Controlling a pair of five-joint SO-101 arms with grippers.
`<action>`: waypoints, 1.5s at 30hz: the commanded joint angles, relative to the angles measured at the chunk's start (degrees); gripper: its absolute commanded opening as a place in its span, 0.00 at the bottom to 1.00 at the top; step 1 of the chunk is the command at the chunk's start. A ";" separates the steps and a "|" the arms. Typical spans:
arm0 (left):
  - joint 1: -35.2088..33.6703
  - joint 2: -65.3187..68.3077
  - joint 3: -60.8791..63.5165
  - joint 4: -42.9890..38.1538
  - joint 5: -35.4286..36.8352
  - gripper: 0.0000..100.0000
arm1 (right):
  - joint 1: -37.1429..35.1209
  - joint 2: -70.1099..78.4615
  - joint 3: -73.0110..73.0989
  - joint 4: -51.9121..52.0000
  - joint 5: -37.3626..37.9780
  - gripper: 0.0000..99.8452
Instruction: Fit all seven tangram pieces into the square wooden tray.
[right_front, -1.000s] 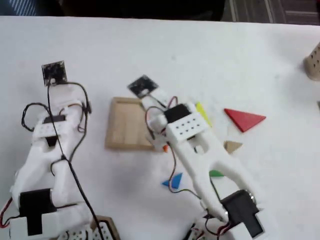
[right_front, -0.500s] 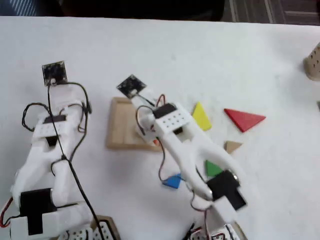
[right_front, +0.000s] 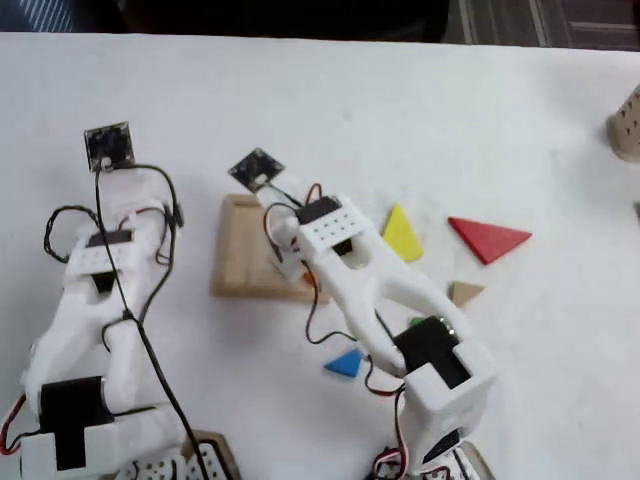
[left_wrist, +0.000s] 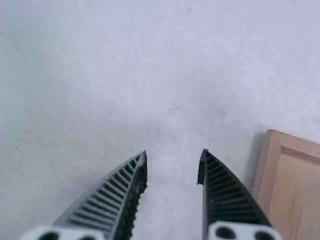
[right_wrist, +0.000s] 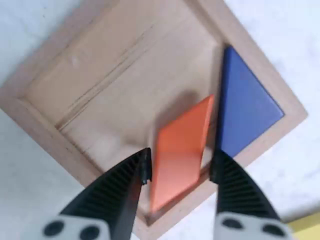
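Right gripper, orange piece, white table

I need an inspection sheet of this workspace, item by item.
Surface: white table.
Job's things: wooden tray holds a large blue triangle; yellow triangle, red triangle, tan piece, green piece, small blue triangle lie beside it.
Clutter: perforated tan object at table's edge.
Claws: right claw grips orange piece over the tray; left claw open over bare table.
Cables: black cable along left arm; wires on right arm.
Surroundings: dark floor beyond the table.
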 joint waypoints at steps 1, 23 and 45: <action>0.66 -0.31 -2.29 -1.58 -0.53 0.18 | 1.98 -1.54 -3.08 1.98 0.62 0.21; 0.66 -0.31 -2.29 -1.58 -0.53 0.18 | 5.67 -5.41 -1.85 -0.48 -8.35 0.02; 0.66 -0.31 -2.29 -1.49 -0.53 0.18 | 2.77 1.27 -3.08 3.38 -8.35 0.02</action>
